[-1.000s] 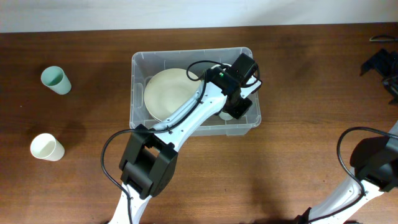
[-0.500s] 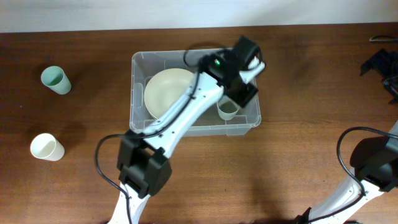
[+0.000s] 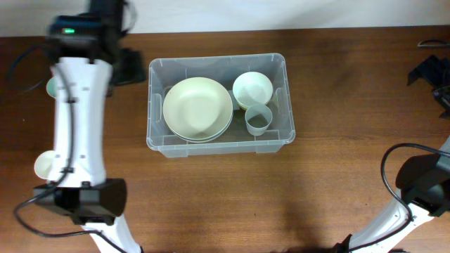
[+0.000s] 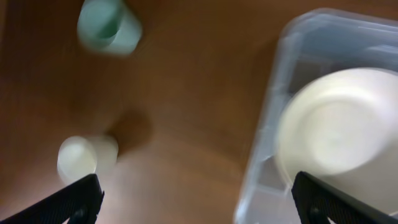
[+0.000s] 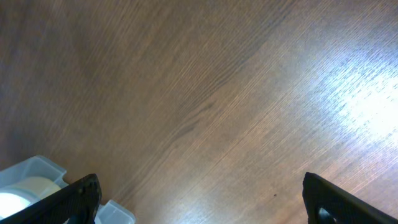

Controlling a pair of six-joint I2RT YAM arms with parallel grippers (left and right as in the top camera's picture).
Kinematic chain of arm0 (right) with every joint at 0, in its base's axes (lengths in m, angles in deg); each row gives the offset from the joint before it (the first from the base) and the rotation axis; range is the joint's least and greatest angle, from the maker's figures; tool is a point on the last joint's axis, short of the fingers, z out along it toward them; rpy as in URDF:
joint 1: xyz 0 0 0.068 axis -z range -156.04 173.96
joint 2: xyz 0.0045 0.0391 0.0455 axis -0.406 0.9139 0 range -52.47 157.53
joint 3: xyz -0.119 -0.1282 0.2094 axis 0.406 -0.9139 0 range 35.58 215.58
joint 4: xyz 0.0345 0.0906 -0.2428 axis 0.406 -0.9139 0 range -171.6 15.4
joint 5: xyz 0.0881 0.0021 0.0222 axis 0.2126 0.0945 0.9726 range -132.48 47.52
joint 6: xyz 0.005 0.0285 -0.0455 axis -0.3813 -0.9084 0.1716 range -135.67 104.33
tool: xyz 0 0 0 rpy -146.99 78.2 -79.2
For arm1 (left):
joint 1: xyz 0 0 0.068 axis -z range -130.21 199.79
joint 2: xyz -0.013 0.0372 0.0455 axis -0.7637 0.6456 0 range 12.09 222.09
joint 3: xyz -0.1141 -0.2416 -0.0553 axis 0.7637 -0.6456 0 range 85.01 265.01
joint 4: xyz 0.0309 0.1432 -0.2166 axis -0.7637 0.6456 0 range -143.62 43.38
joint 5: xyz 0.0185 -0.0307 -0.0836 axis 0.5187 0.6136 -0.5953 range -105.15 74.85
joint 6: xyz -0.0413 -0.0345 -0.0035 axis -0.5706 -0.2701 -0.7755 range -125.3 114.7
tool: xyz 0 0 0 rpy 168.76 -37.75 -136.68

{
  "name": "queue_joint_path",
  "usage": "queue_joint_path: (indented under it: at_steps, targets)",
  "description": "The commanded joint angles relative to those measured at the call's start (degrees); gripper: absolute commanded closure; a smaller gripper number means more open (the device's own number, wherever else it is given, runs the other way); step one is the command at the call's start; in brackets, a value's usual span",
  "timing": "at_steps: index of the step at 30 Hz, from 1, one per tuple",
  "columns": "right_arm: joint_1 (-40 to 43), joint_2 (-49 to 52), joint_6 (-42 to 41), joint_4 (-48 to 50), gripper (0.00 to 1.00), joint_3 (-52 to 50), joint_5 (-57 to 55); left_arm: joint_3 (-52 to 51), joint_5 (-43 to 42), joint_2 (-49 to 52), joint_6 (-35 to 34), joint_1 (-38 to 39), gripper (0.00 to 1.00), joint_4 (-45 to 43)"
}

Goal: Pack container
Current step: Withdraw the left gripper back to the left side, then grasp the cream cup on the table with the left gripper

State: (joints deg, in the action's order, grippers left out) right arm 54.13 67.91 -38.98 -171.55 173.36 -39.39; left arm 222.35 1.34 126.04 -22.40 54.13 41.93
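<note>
Centre of table [image 3: 337, 176]: clear container [image 3: 218, 59], holding a cream plate [image 3: 197, 107], a small bowl [image 3: 253, 88] and a pale cup [image 3: 258, 121]. Left of it, loose on the wood: green cup [image 4: 109, 28] and cream cup [image 4: 84, 158], judged next for packing. Both spread wide and empty: left gripper [image 4: 196, 193] near those cups, right gripper [image 5: 199, 193] over bare wood to the side; next move calls for lowering the left over one cup.

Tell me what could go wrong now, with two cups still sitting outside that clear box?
1. The open left gripper hangs near the green cup and the white cup. Its camera view is blurred, so a poorly aimed grab might tip one over.
2. The container already holds a plate, a bowl and a third cup, leaving little bare floor. Another cup might land on a rim and topple.
</note>
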Motion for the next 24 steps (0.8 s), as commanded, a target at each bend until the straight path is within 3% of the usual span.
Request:
queue_joint_path:
  at_steps: [1, 14, 24]
  targets:
    - [-0.2, -0.2, 0.4, -0.2, 0.01, 0.0, 0.1, -2.3, -7.1, -0.8, -6.8, -6.3, 0.01, 1.2]
    - [-0.2, -0.2, 0.4, -0.2, 0.01, 0.0, 0.1, -20.1, -9.2, -0.9, -10.7, -17.2, 0.01, 0.7]
    - [-0.2, -0.2, 0.4, -0.2, 0.01, 0.0, 0.1, -24.6, -8.8, -0.9, -12.4, -25.9, 0.01, -2.2]
